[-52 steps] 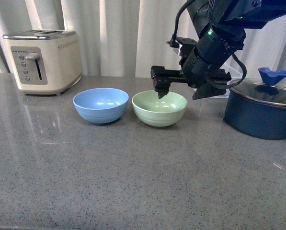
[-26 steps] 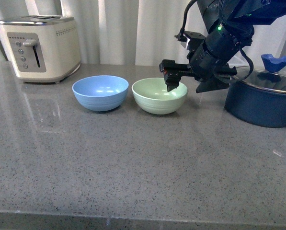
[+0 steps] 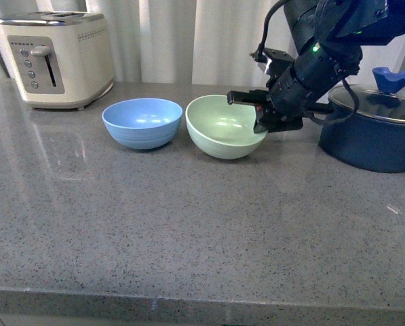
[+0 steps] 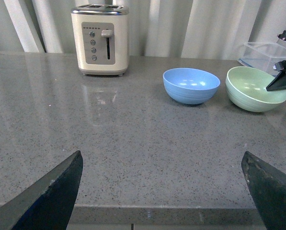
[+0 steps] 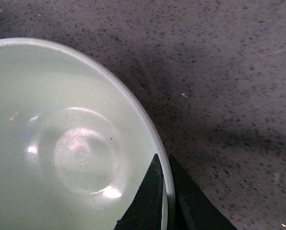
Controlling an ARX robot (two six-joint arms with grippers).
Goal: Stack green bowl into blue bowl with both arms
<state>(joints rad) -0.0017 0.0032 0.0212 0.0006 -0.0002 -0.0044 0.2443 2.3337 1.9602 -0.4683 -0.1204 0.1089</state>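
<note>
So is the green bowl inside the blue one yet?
Not yet. Done: the right gripper grips the green bowl by its rim. In hand: that bowl is tipped down on the gripped side. To do: setting it into the blue bowl, empty beside it. The left gripper is open.

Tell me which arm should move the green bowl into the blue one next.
Right. The right gripper pinches the green bowl by its rim, one finger inside, one outside, and the bowl sits tilted. The left gripper hangs open, well back from the blue bowl.
</note>
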